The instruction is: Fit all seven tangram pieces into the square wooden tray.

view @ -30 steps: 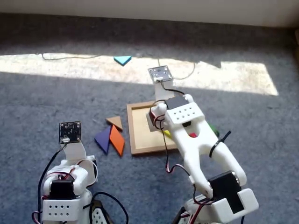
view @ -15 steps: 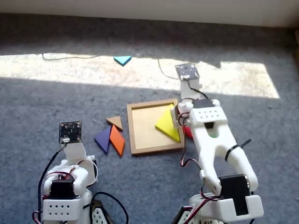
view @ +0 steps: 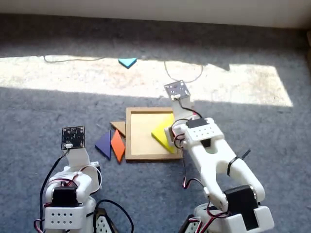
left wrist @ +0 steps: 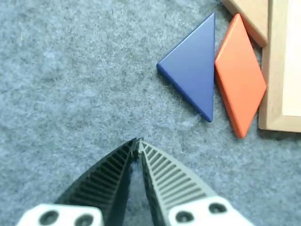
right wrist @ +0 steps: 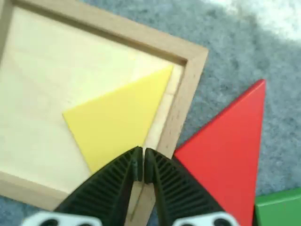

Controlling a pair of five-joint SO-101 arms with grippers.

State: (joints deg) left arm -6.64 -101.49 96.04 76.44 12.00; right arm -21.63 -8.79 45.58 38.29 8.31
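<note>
**One yellow piece in the tray, six more to go**

From above, the square wooden tray (view: 128,133) lies on the grey carpet (view: 272,145). The big yellow triangle (view: 162,134) is inside it, on the side under the right arm (view: 209,145). Just beside the tray's other side lie a small plain wooden triangle (view: 119,127), an orange slanted four-sided piece (view: 117,144) and a dark blue triangle (view: 103,144). A light blue triangle (view: 127,62) lies far off in the sunny patch.

In the left wrist view, the left gripper (left wrist: 136,143) is closed tip to tip and holds nothing. It hangs over bare carpet, near the dark blue triangle (left wrist: 193,77).

In the right wrist view, the right gripper (right wrist: 142,157) is pinched almost together and holds nothing. Its tip is over the edge of the yellow triangle (right wrist: 117,120), right by the tray's rim (right wrist: 188,94). I cannot tell if it touches. A big red triangle (right wrist: 225,150) lies just outside that rim, with a green piece (right wrist: 277,209) next to it.

I think the yellow piece is being nudged into place. The red triangle looks like a good next pick; the right gripper would have to open first.
</note>
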